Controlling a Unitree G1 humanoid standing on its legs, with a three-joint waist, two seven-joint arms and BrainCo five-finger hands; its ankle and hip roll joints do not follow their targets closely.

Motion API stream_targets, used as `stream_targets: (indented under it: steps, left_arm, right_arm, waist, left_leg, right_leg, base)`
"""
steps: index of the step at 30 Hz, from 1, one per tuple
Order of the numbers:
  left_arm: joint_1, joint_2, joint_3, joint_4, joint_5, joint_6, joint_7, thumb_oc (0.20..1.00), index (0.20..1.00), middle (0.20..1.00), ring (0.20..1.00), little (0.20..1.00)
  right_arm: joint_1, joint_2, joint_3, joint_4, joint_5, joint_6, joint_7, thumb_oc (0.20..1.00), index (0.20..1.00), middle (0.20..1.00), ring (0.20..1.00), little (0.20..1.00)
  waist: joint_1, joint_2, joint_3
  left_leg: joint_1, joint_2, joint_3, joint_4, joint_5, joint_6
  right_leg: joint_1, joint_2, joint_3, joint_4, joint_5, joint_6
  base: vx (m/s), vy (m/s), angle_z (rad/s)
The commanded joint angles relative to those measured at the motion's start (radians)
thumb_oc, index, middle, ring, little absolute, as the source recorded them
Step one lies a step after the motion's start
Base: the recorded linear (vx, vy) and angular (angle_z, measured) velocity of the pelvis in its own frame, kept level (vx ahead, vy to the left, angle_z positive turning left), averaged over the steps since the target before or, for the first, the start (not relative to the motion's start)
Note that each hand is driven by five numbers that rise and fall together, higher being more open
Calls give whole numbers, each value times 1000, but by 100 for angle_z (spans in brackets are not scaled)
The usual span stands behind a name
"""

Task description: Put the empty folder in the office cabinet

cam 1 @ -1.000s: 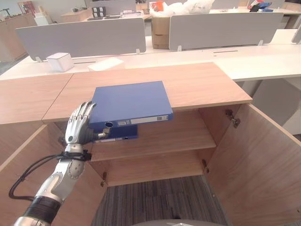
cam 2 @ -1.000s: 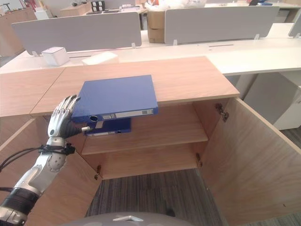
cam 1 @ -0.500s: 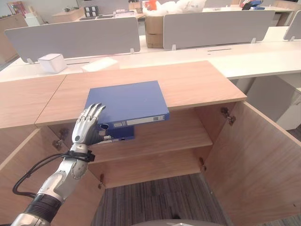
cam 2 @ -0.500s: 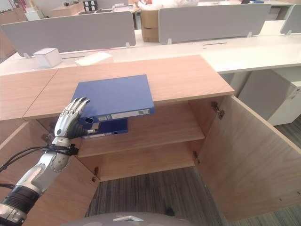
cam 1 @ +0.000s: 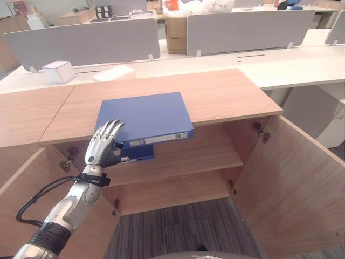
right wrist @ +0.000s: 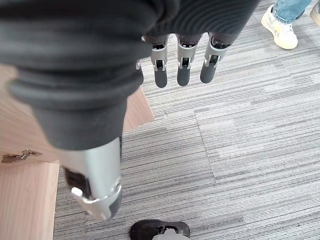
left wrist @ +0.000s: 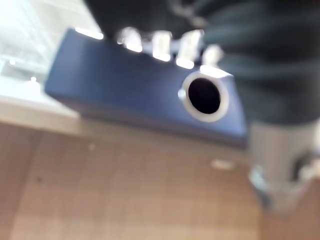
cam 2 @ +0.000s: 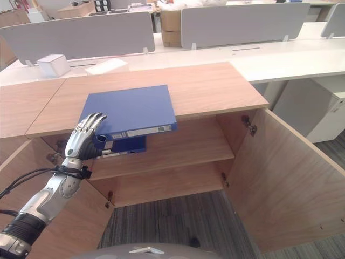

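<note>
While the cabinet (cam 1: pixel 178 156) stands open, the left hand (cam 1: pixel 102 143) reaches up to the blue folder (cam 1: pixel 144 116).

Largest first: both cabinet doors are swung wide, so the shelf (cam 1: pixel 183 154) is easy to reach. On the cabinet's top lies the folder, flat, with its spine sticking out over the front edge, so a hand can get at it. Under it, on the shelf, sits a second blue folder (cam 1: pixel 137 154). At about eight o'clock from the top folder, the left hand has its fingers straight and spread against the spine's corner, near the round finger hole (left wrist: pixel 204 96); it does not clamp it. Hanging over the carpet (right wrist: pixel 240 140), the right hand (right wrist: pixel 182 62) has loose, straight fingers and holds nothing.
</note>
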Motion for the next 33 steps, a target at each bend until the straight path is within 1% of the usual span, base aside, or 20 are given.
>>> stream_targets:
  steps: [1, 3, 4, 5, 8, 10, 11, 12, 13, 15, 18, 21, 22, 23, 26, 29, 30, 31, 32, 33]
  left_arm:
    - [-127, 68, 1, 33, 24, -14, 6, 1000, 1000, 1000, 1000, 1000]
    - [-134, 73, -4, 35, 29, -16, 5, 1000, 1000, 1000, 1000, 1000]
    - [-138, 79, -8, 38, 34, -15, 4, 1000, 1000, 1000, 1000, 1000]
    - [-142, 82, -10, 36, 36, -16, 4, 1000, 1000, 1000, 1000, 1000]
    - [-146, 85, -13, 33, 36, -17, 4, 1000, 1000, 1000, 1000, 1000]
    - [-154, 88, -17, 40, 40, -16, 5, 1000, 1000, 1000, 1000, 1000]
    - [-155, 88, -17, 40, 40, -16, 5, 909, 909, 909, 909, 909]
    - [-156, 89, -19, 41, 40, -16, 3, 332, 332, 332, 332, 332]
    - [-156, 90, -20, 39, 39, -16, 1, 200, 200, 200, 200, 200]
    - [-156, 93, -20, 37, 41, -15, -2, 200, 200, 200, 200, 200]
    - [-157, 97, -19, 36, 40, -16, -6, 200, 200, 200, 200, 200]
    - [-160, 103, -19, 33, 42, -19, -7, 200, 200, 200, 200, 200]
    - [-160, 103, -20, 33, 42, -19, -7, 200, 200, 200, 200, 200]
    - [-159, 108, -16, 32, 37, -19, -10, 200, 200, 200, 200, 200]
    - [-153, 103, 0, 28, 18, -18, -7, 200, 200, 200, 200, 200]
    - [-140, 77, 32, 24, -27, -14, 4, 200, 200, 200, 200, 200]
    - [-132, 55, 56, 15, -64, -13, 7, 200, 200, 200, 200, 200]
    - [-104, -13, 123, -27, -176, -20, 17, 200, 200, 200, 200, 200]
    - [-88, -43, 155, -53, -233, -25, 17, 200, 200, 200, 200, 200]
    - [-87, -43, 156, -54, -233, -24, 16, 200, 200, 200, 200, 200]
  right_arm:
    - [-41, -11, 33, 50, 19, -25, -31, 1000, 1000, 1000, 1000, 1000]
    - [-39, -10, 35, 50, 20, -25, -30, 1000, 1000, 1000, 1000, 1000]
    - [-39, -10, 36, 50, 21, -25, -30, 1000, 1000, 1000, 1000, 1000]
    - [-39, -11, 36, 50, 21, -25, -30, 1000, 1000, 1000, 1000, 1000]
    - [-40, -11, 36, 51, 23, -25, -30, 1000, 1000, 1000, 1000, 1000]
    - [-40, -10, 37, 51, 25, -26, -30, 1000, 1000, 1000, 1000, 1000]
    - [-40, -10, 37, 51, 25, -26, -30, 1000, 1000, 1000, 1000, 1000]
    - [-40, -11, 37, 52, 26, -25, -30, 1000, 1000, 1000, 1000, 1000]
    - [-39, -12, 36, 52, 26, -26, -31, 1000, 1000, 1000, 1000, 1000]
    - [-39, -12, 35, 52, 26, -26, -31, 1000, 1000, 1000, 1000, 1000]
    - [-38, -10, 32, 52, 30, -24, -28, 1000, 1000, 1000, 1000, 1000]
    - [-40, -10, 32, 50, 34, -24, -28, 1000, 1000, 1000, 1000, 1000]
    - [-39, -10, 32, 50, 34, -24, -28, 1000, 1000, 1000, 1000, 1000]
    - [-40, -10, 31, 48, 36, -25, -28, 1000, 1000, 1000, 1000, 1000]
    - [-41, -9, 30, 43, 39, -27, -29, 1000, 1000, 1000, 1000, 1000]
    - [-44, -7, 31, 33, 43, -30, -30, 1000, 1000, 1000, 1000, 1000]
    - [-44, -6, 28, 28, 46, -31, -32, 1000, 1000, 1000, 1000, 1000]
    - [-46, 0, 24, 13, 50, -32, -35, 1000, 1000, 1000, 1000, 1000]
    - [-48, 0, 26, 7, 50, -32, -36, 1000, 1000, 1000, 1000, 1000]
    - [-48, -1, 27, 6, 50, -32, -36, 1000, 1000, 1000, 1000, 1000]
  waist:
    - [-27, -8, -4]
    - [-28, -8, -3]
    - [-29, -6, -3]
    - [-29, -7, -2]
    - [-30, -6, -4]
    - [-31, -7, -3]
    - [-31, -7, -3]
    - [-32, -6, -4]
    - [-32, -6, -4]
    - [-32, -6, -3]
    - [-33, -5, -4]
    - [-33, -6, -4]
    - [-32, -5, -5]
    - [-32, -6, -4]
    - [-31, -6, -4]
    - [-29, -9, -5]
    - [-29, -10, -5]
    - [-25, -16, -5]
    - [-25, -15, -5]
    - [-26, -15, -5]
  left_leg:
    - [-26, 26, -16, 1, -45, -67]
    - [-27, 26, -15, 1, -45, -67]
    - [-22, 27, -15, 1, -56, -67]
    - [-26, 27, -14, 1, -46, -67]
    - [-23, 27, -14, 1, -56, -67]
    - [-28, 26, -12, 1, -46, -67]
    - [-28, 26, -12, 1, -46, -67]
    - [-24, 26, -12, 1, -56, -67]
    - [-24, 26, -12, 1, -56, -67]
    - [-28, 26, -9, 1, -46, -67]
    - [-25, 26, -10, 1, -56, -67]
    - [-30, 25, -9, 1, -46, -67]
    - [-26, 26, -10, 1, -56, -67]
    - [-31, 25, -8, 1, -46, -67]
    - [-24, 25, -8, 1, -56, -67]
    - [-23, 24, -9, 1, -56, -66]
    - [-23, 23, -9, 1, -56, -66]
    - [-27, 23, -10, 1, -44, -66]
    - [-21, 24, -11, 1, -54, -65]
    - [-20, 24, -11, 1, -54, -65]
  right_leg:
    - [136, -45, 41, 6, -137, 89]
    - [136, -44, 41, 6, -137, 90]
    - [141, -44, 41, 6, -145, 92]
    - [136, -45, 40, 6, -137, 91]
    - [139, -45, 42, 6, -145, 92]
    - [134, -45, 41, 6, -136, 91]
    - [133, -45, 41, 6, -136, 91]
    - [138, -44, 41, 6, -144, 93]
    - [138, -44, 40, 6, -144, 93]
    - [133, -44, 41, 6, -136, 92]
    - [136, -44, 40, 6, -143, 93]
    - [131, -44, 41, 6, -134, 93]
    - [135, -44, 41, 6, -142, 94]
    - [130, -44, 42, 6, -134, 93]
    - [137, -45, 40, 6, -142, 95]
    - [138, -45, 41, 6, -141, 94]
    - [139, -46, 41, 6, -140, 93]
    - [133, -47, 42, 6, -130, 89]
    - [139, -46, 43, 6, -139, 89]
    - [140, -46, 43, 6, -139, 89]
  base:
    - [0, 0, 0]
    - [0, 0, 0]
    - [0, 0, 0]
    - [0, 0, 0]
    - [-11, -1, 0]
    - [-19, -2, 0]
    - [0, 0, 0]
    - [0, 0, 0]
    - [0, 0, 0]
    - [-42, 1, 1]
    - [0, 0, 0]
    - [-30, 2, 0]
    - [0, 0, 0]
    - [0, 0, 0]
    - [0, 0, 0]
    - [0, 0, 0]
    - [-41, 10, 0]
    - [0, 0, 0]
    - [0, 0, 0]
    - [22, 16, -4]
